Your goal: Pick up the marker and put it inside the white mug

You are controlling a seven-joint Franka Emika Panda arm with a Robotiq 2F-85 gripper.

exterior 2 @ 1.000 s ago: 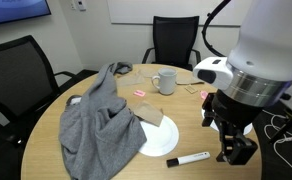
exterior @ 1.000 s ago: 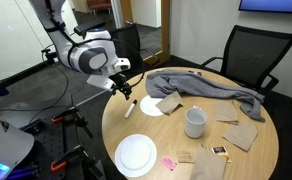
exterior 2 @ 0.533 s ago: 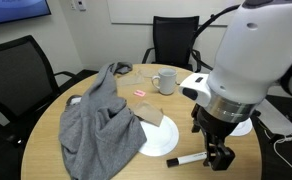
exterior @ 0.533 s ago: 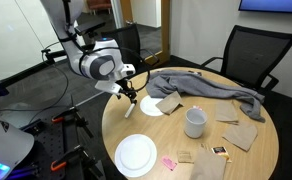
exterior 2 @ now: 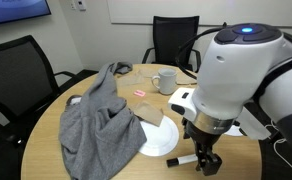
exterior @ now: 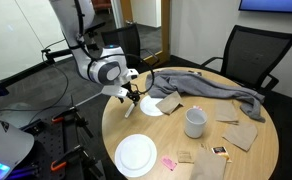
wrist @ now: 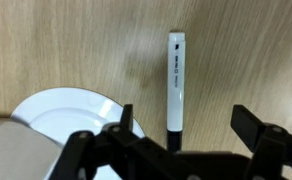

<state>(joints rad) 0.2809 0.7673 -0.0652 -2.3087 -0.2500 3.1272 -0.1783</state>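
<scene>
The marker [wrist: 176,78] lies flat on the wooden table, a white barrel with a black end, right between my open fingers in the wrist view. My gripper [wrist: 186,125] is open and low over it, straddling the black end. In both exterior views the gripper [exterior: 133,97] [exterior 2: 206,160] hangs just above the marker [exterior: 130,108] [exterior 2: 186,159] near the table's edge. The white mug [exterior: 194,122] [exterior 2: 165,81] stands upright and apart, nearer the table's middle.
A white plate [wrist: 56,125] [exterior 2: 158,143] with a brown napkin lies beside the marker. Another white plate [exterior: 136,155] sits at the table's edge. A grey cloth [exterior: 201,88] [exterior 2: 94,120] covers part of the table. Brown napkins [exterior: 241,133] and black chairs [exterior: 248,55] are around.
The arm has come down and moved over the marker. The open fingers now straddle it. The marker and mug have not moved.
</scene>
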